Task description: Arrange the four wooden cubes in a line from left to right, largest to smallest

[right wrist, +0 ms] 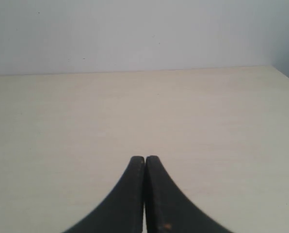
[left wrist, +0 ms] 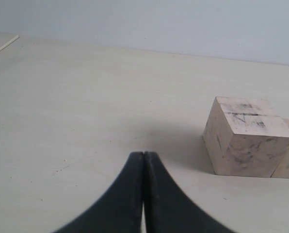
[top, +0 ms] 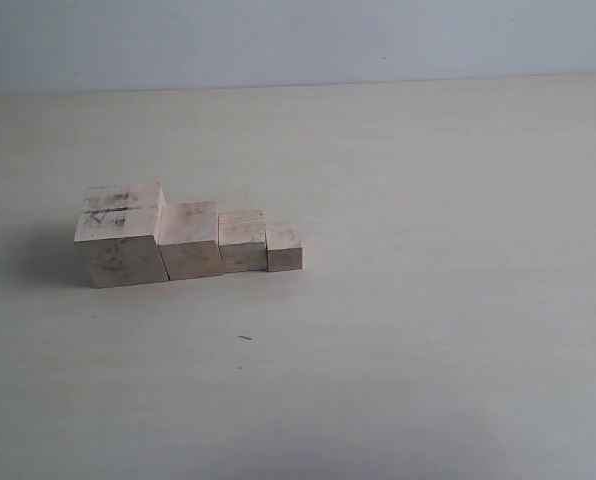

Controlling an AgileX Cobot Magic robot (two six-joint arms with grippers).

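my left gripper (left wrist: 143, 158) and right gripper (right wrist: 144, 160) both closed tight, empty | four pale raw-wood cubes (top: 190, 240): touching row on beige table (top: 428, 300), largest left, smallest right | handling: probably light, rigid, not slippery; pinch opposite flat faces

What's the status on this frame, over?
Jaws shut and empty on left gripper and right gripper. Row of four runs largest cube at left to smallest cube at right. No obstruction seen.

I see a pale counter (top: 448, 320) meeting a plain grey-blue wall (top: 298, 40) along its far edge. A tiny dark speck (top: 245, 338) lies on it toward the near edge, left of middle.
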